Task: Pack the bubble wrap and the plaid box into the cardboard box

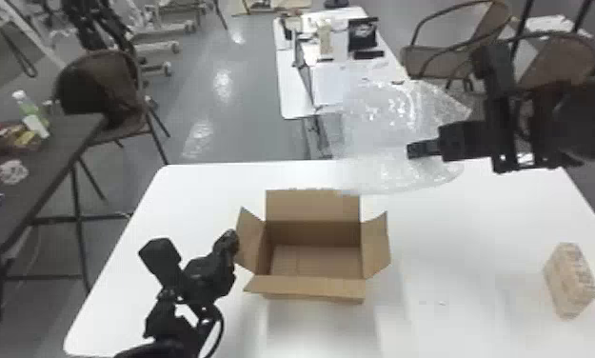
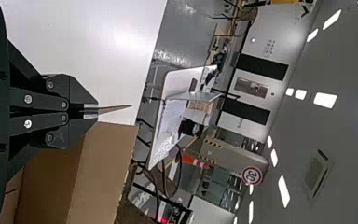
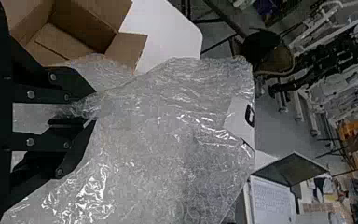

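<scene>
Tan, the plaid box (image 1: 570,281) stands on the white table's (image 1: 453,238) right side, the left gripper (image 1: 235,241) pinches the open cardboard box's (image 1: 310,286) left flap (image 1: 252,245), and farther off the right gripper (image 1: 414,150) clasps bubble wrap (image 1: 381,114) above the table's far edge.

Two boxes (image 1: 310,286), one sheet of bubble wrap (image 1: 381,119)

White desk (image 1: 453,228). Plain brown cardboard box (image 1: 312,205); from it, clear, silver-glinting bubble wrap (image 1: 381,126) at one o'clock, pale tan plaid box (image 1: 570,283) with faint brownish markings at three o'clock.
</scene>
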Motion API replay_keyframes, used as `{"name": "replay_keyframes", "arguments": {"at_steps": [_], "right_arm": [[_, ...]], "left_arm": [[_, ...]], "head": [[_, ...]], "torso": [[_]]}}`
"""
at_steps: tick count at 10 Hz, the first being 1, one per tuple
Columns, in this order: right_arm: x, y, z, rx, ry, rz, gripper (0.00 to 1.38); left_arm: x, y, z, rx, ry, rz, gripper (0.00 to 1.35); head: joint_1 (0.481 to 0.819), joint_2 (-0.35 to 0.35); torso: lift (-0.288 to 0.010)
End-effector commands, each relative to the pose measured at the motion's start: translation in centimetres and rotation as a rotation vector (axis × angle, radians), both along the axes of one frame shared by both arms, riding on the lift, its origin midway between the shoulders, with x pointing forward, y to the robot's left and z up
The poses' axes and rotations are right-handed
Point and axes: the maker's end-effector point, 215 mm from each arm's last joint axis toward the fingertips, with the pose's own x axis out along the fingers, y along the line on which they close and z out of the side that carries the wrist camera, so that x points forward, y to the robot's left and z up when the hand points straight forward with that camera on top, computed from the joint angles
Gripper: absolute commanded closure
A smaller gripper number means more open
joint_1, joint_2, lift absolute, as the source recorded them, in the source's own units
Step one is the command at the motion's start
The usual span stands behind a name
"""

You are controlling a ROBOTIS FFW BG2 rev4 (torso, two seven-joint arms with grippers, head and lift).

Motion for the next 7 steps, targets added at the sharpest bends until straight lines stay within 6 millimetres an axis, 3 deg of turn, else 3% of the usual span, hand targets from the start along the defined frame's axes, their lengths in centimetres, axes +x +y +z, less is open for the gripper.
{"name": "replay_keyframes", "arguments": {"at_steps": [1,2,3,5,7], "right_arm": [[0.0,2.4,2.8,0.024,-0.054,0.054,1.05],[-0.2,3.9,3.9,0.075,-0.064,0.079,1.05],[-0.7,5.5,3.7,0.126,-0.049,0.078,1.05],[-3.7,10.4,1.1,0.248,0.072,0.145,1.05],[-5.2,12.7,-0.4,0.247,0.121,0.136,1.05]], "left_arm": [[0.0,-0.4,-0.1,-0.007,0.002,0.000,1.20],[0.0,-0.7,-0.1,-0.008,0.003,-0.003,1.20],[0.1,-0.8,-0.1,-0.010,0.002,-0.002,1.20],[0.1,-1.1,-0.2,-0.013,0.004,-0.004,1.20],[0.2,-1.2,-0.2,-0.012,0.006,-0.007,1.20]], "head": [[0.695,0.221],[0.695,0.228],[0.695,0.243],[0.695,0.279],[0.695,0.317]], "torso": [[0.000],[0.000],[0.000],[0.000],[0.000]]}}
